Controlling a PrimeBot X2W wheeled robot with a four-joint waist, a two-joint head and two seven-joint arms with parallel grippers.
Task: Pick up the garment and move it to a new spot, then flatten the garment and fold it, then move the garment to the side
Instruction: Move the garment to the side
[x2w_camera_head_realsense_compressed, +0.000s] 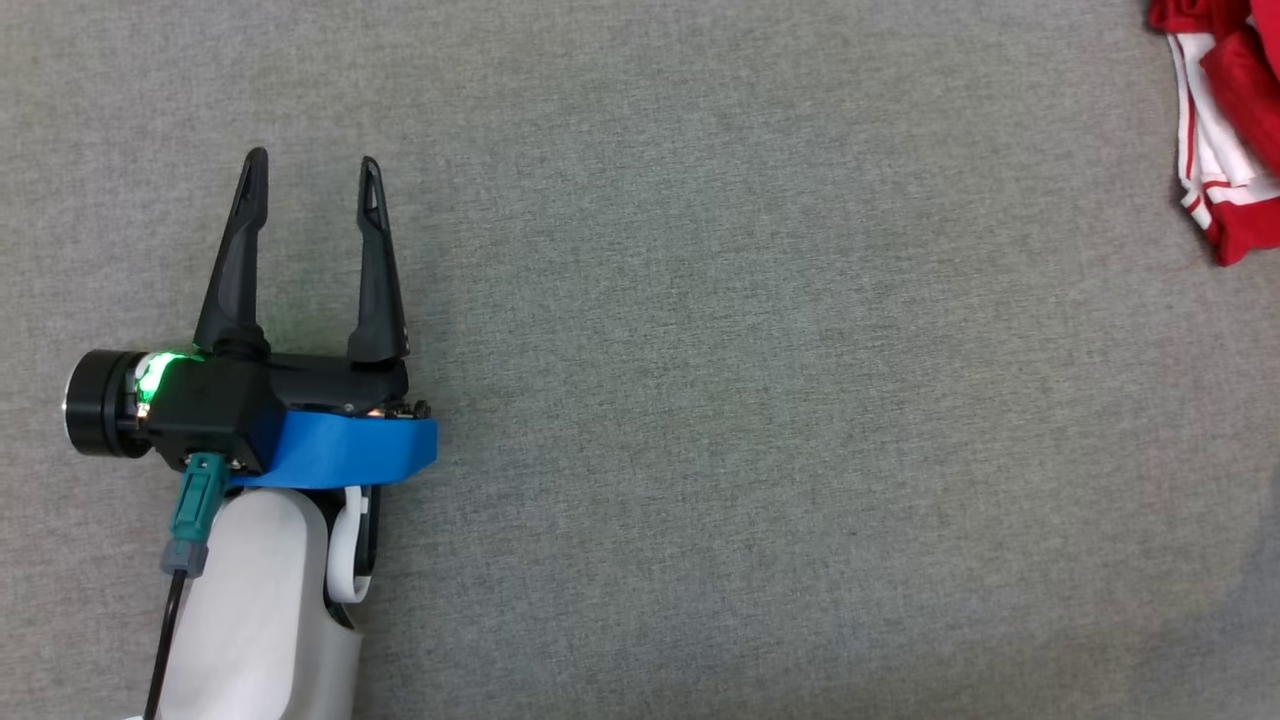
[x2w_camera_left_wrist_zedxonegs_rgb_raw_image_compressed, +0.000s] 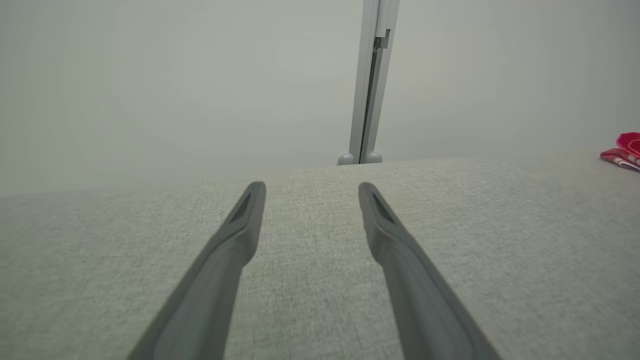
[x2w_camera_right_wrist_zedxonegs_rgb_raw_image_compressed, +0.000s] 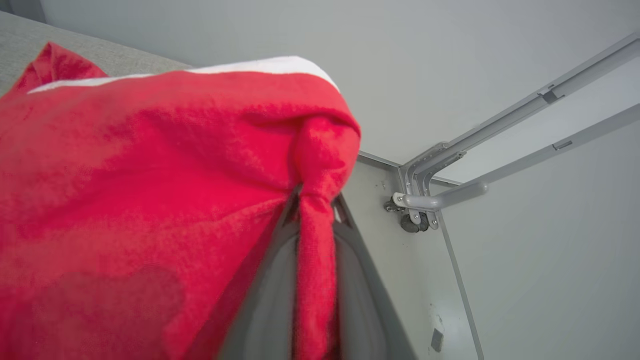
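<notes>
the right jaws are pinched nearly shut on a fold of the red-and-white garment (x2w_camera_right_wrist_zedxonegs_rgb_raw_image_compressed: 150, 175), bunched at the far right of the grey surface (x2w_camera_head_realsense_compressed: 700, 400). the left jaws stand wide and empty, well apart to the garment's left, so the right jaws look better placed to carry it.

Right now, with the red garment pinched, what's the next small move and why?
Probably draw the garment toward the middle of the grey surface: the right tool is shut on a fold, and the cloth lies bunched at the far right.
</notes>
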